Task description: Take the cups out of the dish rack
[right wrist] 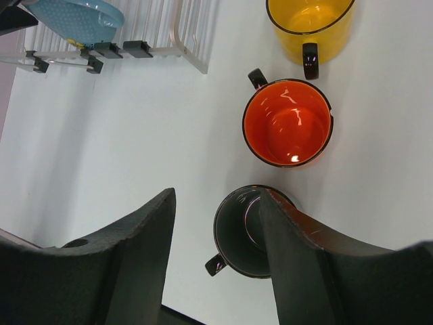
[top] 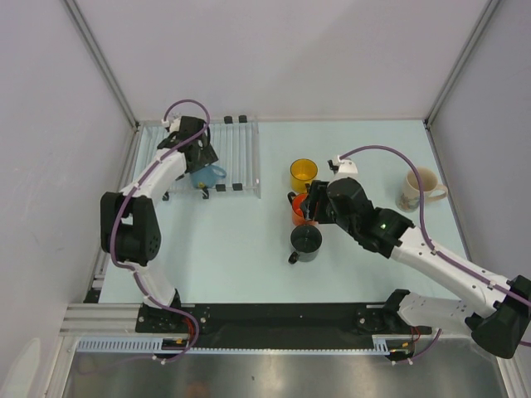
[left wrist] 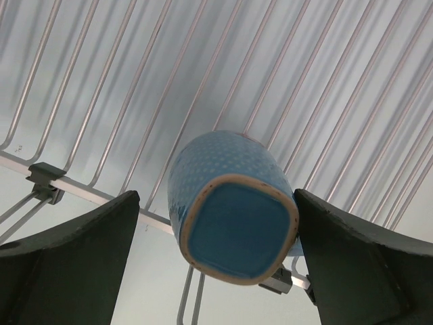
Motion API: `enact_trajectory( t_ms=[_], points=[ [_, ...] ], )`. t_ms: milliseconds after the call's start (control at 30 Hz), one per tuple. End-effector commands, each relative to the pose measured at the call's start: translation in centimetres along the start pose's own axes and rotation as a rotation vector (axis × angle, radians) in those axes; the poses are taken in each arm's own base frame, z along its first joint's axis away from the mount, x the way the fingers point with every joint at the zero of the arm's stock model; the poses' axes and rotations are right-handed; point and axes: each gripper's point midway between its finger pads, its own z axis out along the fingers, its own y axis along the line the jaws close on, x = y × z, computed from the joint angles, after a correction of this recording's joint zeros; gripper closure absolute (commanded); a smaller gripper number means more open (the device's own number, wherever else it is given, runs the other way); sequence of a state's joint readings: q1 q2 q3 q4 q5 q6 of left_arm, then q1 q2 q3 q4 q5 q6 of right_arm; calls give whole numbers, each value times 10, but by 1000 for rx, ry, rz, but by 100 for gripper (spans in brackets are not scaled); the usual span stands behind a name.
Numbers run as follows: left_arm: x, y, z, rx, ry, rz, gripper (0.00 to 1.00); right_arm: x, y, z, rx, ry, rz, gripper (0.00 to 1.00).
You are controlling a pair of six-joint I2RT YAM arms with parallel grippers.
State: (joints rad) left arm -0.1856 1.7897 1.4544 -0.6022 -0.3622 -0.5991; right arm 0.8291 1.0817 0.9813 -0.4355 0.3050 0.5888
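Note:
The light blue mug (top: 208,174) lies on the clear dish rack (top: 239,153). In the left wrist view its square base (left wrist: 237,230) faces the camera over the rack bars (left wrist: 101,81). My left gripper (left wrist: 216,195) is open and straddles it: the right finger touches its side, the left stands apart. My right gripper (right wrist: 216,193) is open and empty above the table. It hangs over the orange mug (top: 296,209) and near the dark grey mug (right wrist: 247,233). The orange mug (right wrist: 287,122), the yellow mug (right wrist: 310,20) and the cream mug (top: 419,189) stand upright on the table.
The rack's near corner and black clips (right wrist: 122,49) show at the top left of the right wrist view, with the blue mug (right wrist: 74,17) on it. White walls and metal posts enclose the table on three sides.

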Motion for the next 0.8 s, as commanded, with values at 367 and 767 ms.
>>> enact_trajectory(
  t_ms=[367,767],
  points=[
    [21,-12,-23,48,16,33,0,-5,2,-4,-22,-33,29,42],
    [23,-12,-10,17,11,40,0,-1,-5,-6,-5,-31,30,42]
  ],
)
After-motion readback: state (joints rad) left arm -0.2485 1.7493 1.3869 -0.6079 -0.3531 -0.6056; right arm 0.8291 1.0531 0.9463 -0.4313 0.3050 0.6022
